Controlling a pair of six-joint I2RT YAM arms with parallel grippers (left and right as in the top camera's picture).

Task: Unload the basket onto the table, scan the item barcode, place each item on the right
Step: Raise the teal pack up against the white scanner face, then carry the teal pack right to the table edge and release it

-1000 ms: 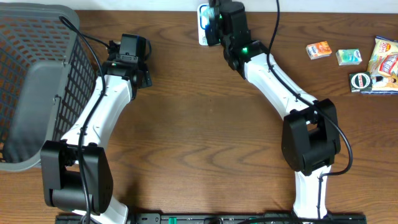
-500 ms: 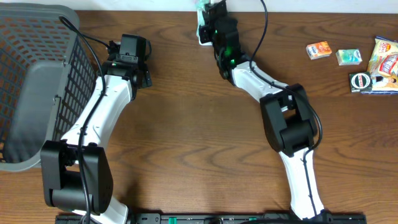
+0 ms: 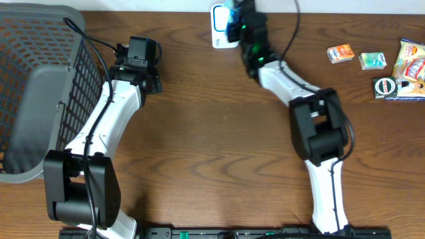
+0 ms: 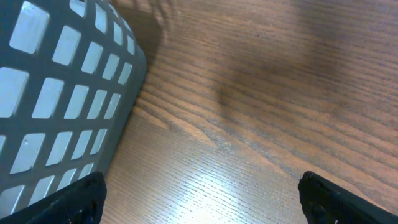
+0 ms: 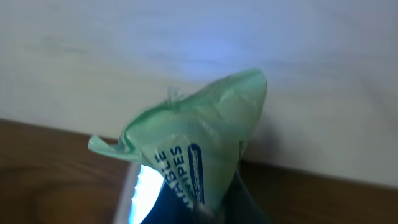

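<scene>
The item is a pale green wipes packet [image 5: 200,140] with blue lettering, and my right gripper [image 5: 208,214] is shut on its lower end. In the overhead view the right gripper [image 3: 238,25] holds the packet [image 3: 229,6] at the table's far edge, right over the white scanner [image 3: 218,32]. A bright white-blue glow from the scanner [image 5: 142,190] shows beside the packet. I see no barcode on the faces that show. My left gripper [image 3: 137,58] stands open and empty over bare wood beside the basket, its fingertips [image 4: 78,200] wide apart.
A large grey mesh basket [image 3: 40,93] fills the left side, and its wall [image 4: 59,93] is close to my left gripper. At the far right lie an orange packet [image 3: 340,53], a green packet [image 3: 372,60], a snack bag [image 3: 412,63] and a dark tin [image 3: 384,86].
The right arm's elbow has swung left toward the table's middle, while its gripper stays at the scanner with the packet. The left arm has not moved.
</scene>
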